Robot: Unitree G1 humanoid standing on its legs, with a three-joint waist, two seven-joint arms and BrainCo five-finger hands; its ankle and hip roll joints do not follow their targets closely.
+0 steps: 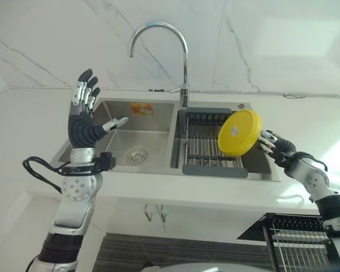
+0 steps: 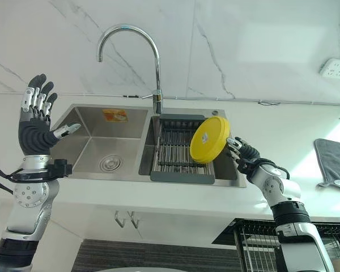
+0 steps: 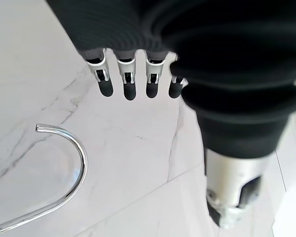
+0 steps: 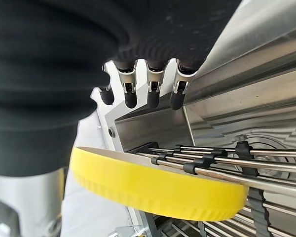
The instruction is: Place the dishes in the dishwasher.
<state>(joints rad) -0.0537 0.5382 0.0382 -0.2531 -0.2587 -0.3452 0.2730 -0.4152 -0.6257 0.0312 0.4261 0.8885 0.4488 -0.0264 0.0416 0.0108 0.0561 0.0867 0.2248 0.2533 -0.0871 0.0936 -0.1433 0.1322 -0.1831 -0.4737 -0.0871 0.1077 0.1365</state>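
Double-bowl steel sink (image 1: 158, 144) set in a white bench (image 2: 158, 195), seen from the robot's head. The right hand (image 2: 243, 153) is open at the edge of a round yellow plate (image 2: 209, 140), fingers (image 4: 153, 96) spread, not gripping it. The plate stands tilted on edge in the dark-framed wire drying rack (image 1: 207, 144) that sits in the sink's right bowl; its flat face turns toward the camera, and the hand lies at its right side, toward the sink's right wall. The left hand (image 1: 84, 116) is raised upright over the left bowl's outer rim, fingers spread straight and thumb extended, holding nothing. A curved chrome tap (image 1: 170, 51) rises behind the divider between the bowls. A wire dishwasher basket (image 2: 306, 246) shows below the bench at lower right, and a grey cloth (image 2: 333, 161) lies on the bench at far right.
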